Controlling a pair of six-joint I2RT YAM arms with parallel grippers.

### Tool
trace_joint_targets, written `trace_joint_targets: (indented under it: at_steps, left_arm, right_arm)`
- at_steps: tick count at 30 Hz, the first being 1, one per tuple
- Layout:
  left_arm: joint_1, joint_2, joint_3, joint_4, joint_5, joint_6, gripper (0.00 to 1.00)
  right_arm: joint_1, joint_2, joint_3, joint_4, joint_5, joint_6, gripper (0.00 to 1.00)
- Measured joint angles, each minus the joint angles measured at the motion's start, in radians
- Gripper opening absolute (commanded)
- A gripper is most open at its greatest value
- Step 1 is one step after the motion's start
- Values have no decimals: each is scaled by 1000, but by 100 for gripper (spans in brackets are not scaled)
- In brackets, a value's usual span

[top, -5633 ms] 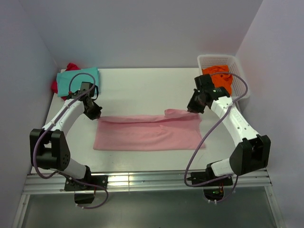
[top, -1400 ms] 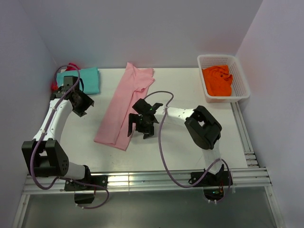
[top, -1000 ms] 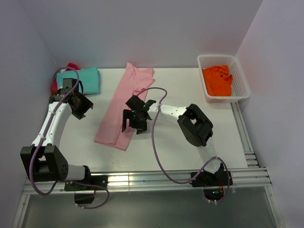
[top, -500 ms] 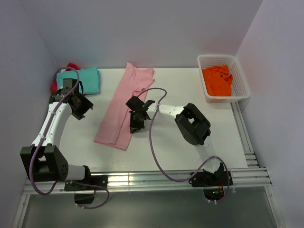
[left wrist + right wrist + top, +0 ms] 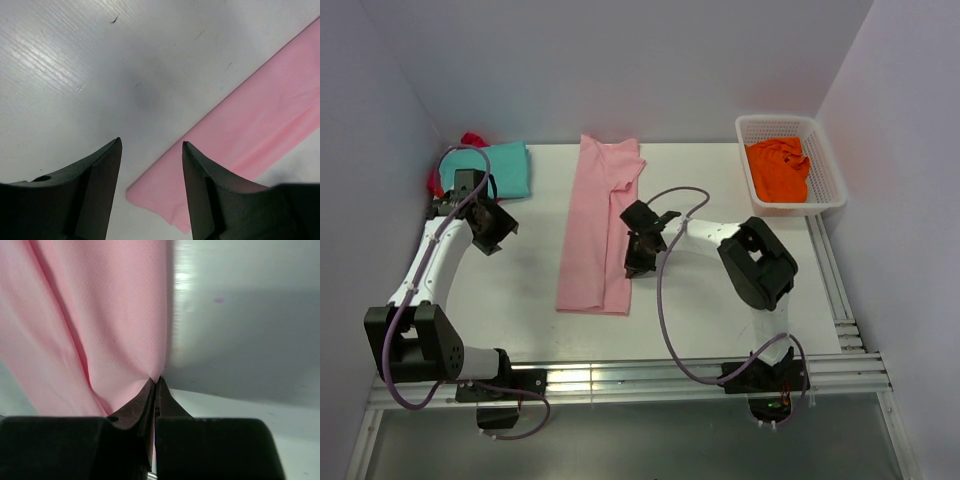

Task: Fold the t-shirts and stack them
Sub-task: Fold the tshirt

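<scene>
Your right hand, pinched shut on the 3 o'clock edge of the pink t-shirt, had swung that folded strip from a slant to a 12-to-6 line mid-surface. Your left hand hung spread and empty at 9 o'clock. Crosswise folds probably came next.

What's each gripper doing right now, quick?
Left gripper: open, holding nothing, above the table.
Right gripper: closed, pinching the edge of the pink shirt.
</scene>
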Motion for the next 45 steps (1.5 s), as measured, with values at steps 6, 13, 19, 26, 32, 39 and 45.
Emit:
trace_joint_targets:
  at_steps: [6,13,19,26,32,39,45]
  left_arm:
    - [0,0,-55,47,52,14,57]
    - [-69,0,-101,97,105,27,61]
    - [-222,-53,-184,142,120,25,60]
    - [-418,-212,-375,163,125,-54,58]
    - [-524,-237,-474,170,91,-128,57]
    - [-606,-176,-499,211,42,-194,57]
    - [-637,-140,-500,235,12,-224,56]
  right_arm:
    - [-36,-81,-103,1,37,1,1]
    - [-35,-97,-87,-23,55,-7,68]
    - [-33,-146,-79,-161,151,-25,72]
    - [-33,-410,-157,-214,170,-21,67]
    - [-33,-512,-333,-201,119,-9,63]
    - [-32,-487,-434,-141,55,-9,60]
    - [-27,-452,-433,-85,35,-10,59]
